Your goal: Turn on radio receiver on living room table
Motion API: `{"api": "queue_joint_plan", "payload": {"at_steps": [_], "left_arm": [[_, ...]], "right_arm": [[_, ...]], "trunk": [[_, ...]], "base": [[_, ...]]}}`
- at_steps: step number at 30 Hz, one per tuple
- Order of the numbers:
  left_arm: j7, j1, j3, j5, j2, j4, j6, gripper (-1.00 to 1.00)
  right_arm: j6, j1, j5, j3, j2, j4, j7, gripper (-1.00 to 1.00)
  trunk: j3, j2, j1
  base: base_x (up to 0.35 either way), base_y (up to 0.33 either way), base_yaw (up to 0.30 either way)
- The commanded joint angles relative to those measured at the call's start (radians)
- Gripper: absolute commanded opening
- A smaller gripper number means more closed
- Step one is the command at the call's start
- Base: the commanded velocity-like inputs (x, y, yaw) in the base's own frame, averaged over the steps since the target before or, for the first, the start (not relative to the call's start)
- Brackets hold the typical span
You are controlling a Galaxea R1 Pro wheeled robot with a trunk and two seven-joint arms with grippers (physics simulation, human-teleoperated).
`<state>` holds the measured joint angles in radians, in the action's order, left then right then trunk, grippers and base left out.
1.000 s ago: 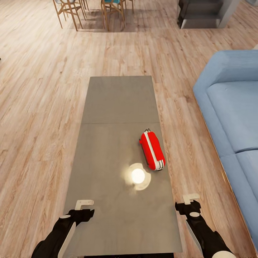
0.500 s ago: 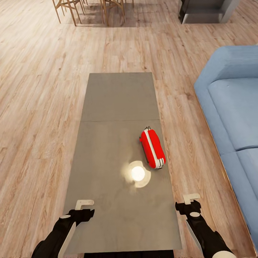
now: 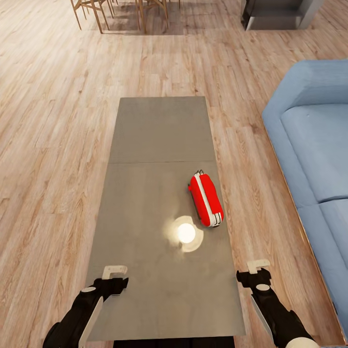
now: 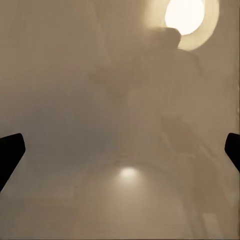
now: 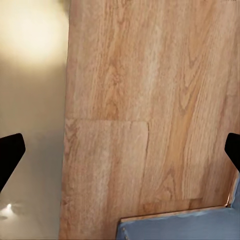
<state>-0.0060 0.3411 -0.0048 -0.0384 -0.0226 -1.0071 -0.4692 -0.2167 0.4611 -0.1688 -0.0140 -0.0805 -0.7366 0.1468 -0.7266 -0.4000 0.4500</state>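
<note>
The red radio receiver (image 3: pixel 206 199) lies flat on the right half of the long grey table (image 3: pixel 145 203), just short of the seam, its white band running lengthwise and its wire handle at the far end. My left gripper (image 3: pixel 114 271) hovers open over the table's near left corner. My right gripper (image 3: pixel 258 266) is open at the table's near right edge, well short of the radio. In the left wrist view the dark fingertips (image 4: pixel 11 151) stand wide apart over the grey top. The right wrist view's fingertips (image 5: pixel 10 152) frame the table edge and plank floor.
A light blue sofa (image 3: pixel 314 145) runs along the right, close to the table. A bright lamp reflection (image 3: pixel 186 234) glares on the tabletop beside the radio. Wooden chairs (image 3: pixel 96 12) and a dark grey cabinet (image 3: pixel 278 14) stand far back. Plank floor lies left of the table.
The whole view has shifted slightly, so the camera moved a little toward the table. Both grippers stay open in the same pose; the radio has not moved.
</note>
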Motion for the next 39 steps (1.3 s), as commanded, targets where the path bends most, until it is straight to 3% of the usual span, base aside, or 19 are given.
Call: {"api": "queue_joint_plan", "payload": {"at_steps": [1, 3, 4, 6, 22, 30, 39], "left_arm": [[0.0, 0.0, 0.0, 0.0, 0.0, -0.007, -0.001, 1.0], [0.0, 0.003, 0.0, -0.001, 0.001, -0.022, -0.003, 1.0], [-0.001, 0.031, 0.0, -0.006, 0.002, -0.03, -0.007, 1.0], [-0.003, 0.042, 0.0, -0.008, 0.004, -0.031, -0.007, 1.0], [-0.042, 0.069, -0.001, 0.0, 0.024, -0.034, -0.006, 1.0], [-0.043, 0.07, -0.002, 0.0, 0.023, -0.032, -0.005, 1.0], [-0.043, 0.07, -0.001, 0.0, 0.021, -0.031, -0.005, 1.0]], "right_arm": [[-0.005, 0.0, 0.0, 0.0, 0.0, -0.007, 0.0, 1.0], [-0.032, 0.004, 0.001, -0.001, 0.0, -0.041, -0.002, 1.0], [-0.135, 0.035, 0.005, -0.001, 0.0, -0.122, -0.005, 1.0], [-0.183, 0.061, 0.008, -0.002, 0.0, -0.153, -0.006, 1.0], [-0.287, 0.226, 0.017, -0.002, 0.011, -0.238, -0.015, 1.0], [-0.481, 0.335, 0.018, -0.002, 0.009, -0.246, -0.124, 1.0], [-0.561, 0.422, 0.02, 0.0, 0.013, -0.243, -0.188, 1.0]], "trunk": [[0.0, 0.0, 0.0], [0.0, 0.0, 0.0], [0.0, 0.0, 0.0], [0.0, 0.0, 0.0], [0.0, 0.0, 0.0], [0.0, 0.0, 0.0], [0.0, 0.0, 0.0]], "base": [[0.0, 0.0, 0.0], [0.0, 0.0, 0.0], [0.0, 0.0, 0.0], [0.0, 0.0, 0.0], [0.0, 0.0, 0.0], [0.0, 0.0, 0.0], [0.0, 0.0, 0.0]]}}
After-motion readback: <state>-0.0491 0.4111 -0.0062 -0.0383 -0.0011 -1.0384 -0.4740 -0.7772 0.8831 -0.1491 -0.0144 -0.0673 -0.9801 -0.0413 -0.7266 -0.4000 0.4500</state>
